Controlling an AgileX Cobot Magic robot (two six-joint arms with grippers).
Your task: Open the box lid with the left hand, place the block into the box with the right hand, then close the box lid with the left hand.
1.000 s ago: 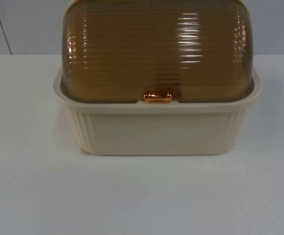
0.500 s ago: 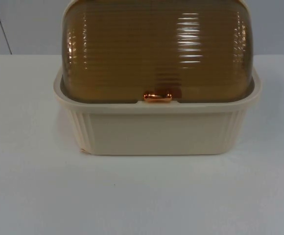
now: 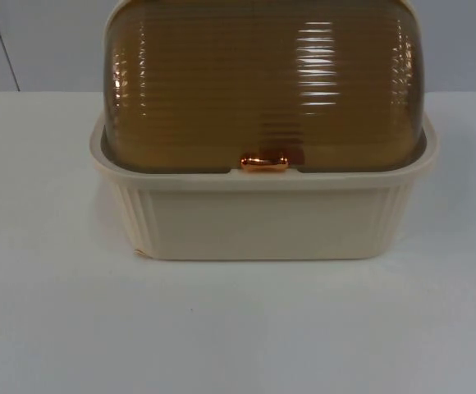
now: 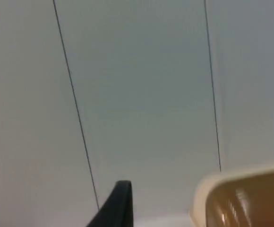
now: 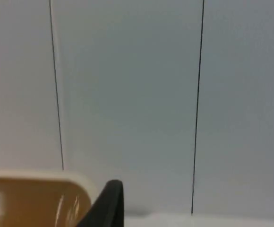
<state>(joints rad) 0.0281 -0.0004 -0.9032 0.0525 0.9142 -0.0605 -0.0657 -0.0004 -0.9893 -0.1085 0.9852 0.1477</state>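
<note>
The ribbed amber lid is cut off at the top view's upper edge, and its tint veils the box's inside. Each wrist view catches just a corner of the cream box.

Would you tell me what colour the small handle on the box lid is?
The handle is shiny copper-orange, on the translucent amber ribbed lid; clearest in the top view.
</note>
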